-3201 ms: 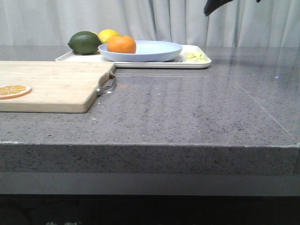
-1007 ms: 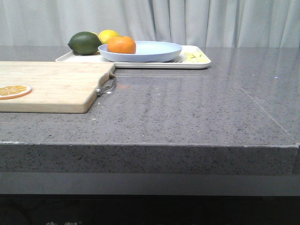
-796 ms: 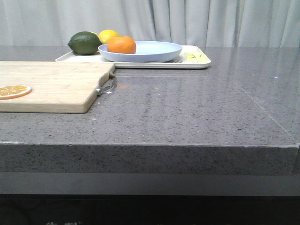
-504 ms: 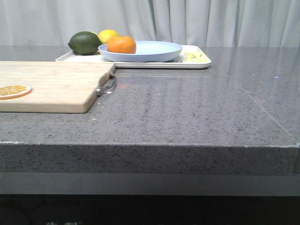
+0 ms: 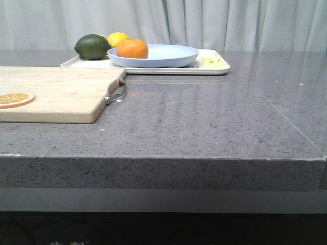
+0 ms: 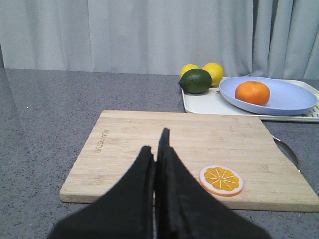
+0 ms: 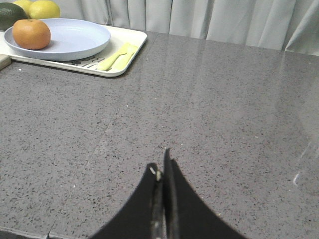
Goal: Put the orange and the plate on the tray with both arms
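The orange [image 5: 132, 48] lies on the left part of the lavender-blue plate [image 5: 163, 56], and the plate rests on the cream-white tray [image 5: 214, 69] at the back of the counter. They also show in the left wrist view, orange [image 6: 252, 92], plate [image 6: 289, 97], tray [image 6: 199, 102], and in the right wrist view, orange [image 7: 31, 34], plate [image 7: 75, 37], tray [image 7: 132, 42]. My left gripper [image 6: 155, 142] is shut and empty over the cutting board. My right gripper [image 7: 160, 162] is shut and empty over bare counter. Neither gripper shows in the front view.
A dark green fruit [image 5: 92, 46] and yellow lemons [image 5: 118, 38] sit on the tray's left end, pale yellow-green cutlery [image 5: 213, 61] on its right end. A wooden cutting board [image 5: 56, 92] with an orange slice [image 5: 15, 98] lies front left. The counter edge [image 5: 163, 158] runs along the front.
A dark arm part at the top right of the front view has gone out of sight. The orange, plate and tray have not moved.
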Robot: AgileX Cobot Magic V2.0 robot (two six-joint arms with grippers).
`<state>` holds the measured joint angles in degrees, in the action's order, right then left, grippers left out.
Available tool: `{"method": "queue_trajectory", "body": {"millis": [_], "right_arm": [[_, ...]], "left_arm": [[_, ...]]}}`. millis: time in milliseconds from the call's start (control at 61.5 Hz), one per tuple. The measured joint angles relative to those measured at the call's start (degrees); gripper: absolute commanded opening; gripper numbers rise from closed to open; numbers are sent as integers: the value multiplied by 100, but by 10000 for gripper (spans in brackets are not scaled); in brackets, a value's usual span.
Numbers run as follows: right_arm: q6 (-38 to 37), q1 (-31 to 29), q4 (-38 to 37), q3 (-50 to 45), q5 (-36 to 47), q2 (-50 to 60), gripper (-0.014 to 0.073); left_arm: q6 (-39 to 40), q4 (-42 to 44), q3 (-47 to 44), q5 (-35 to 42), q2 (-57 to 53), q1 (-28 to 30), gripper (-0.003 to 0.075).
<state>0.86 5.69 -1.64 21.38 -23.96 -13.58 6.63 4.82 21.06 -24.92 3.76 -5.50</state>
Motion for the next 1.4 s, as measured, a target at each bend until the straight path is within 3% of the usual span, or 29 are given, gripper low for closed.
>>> {"method": "queue_trajectory", "body": {"millis": [227,504,764,1397], "right_arm": [[0,0,0,0,8,0,-69],[0,0,0,0,13,0,-69],[0,0,2,0,22,0,-69],[0,0,2,0,22,0,-69]], "left_arm": [[0,0,-51,31,-44,0,-18],[0,-439,-1013,501,-401,159,-18],[0,-895,-2094,1565,-401,159,-18],[0,-995,-2116,1734,-401,159,-18]]}}
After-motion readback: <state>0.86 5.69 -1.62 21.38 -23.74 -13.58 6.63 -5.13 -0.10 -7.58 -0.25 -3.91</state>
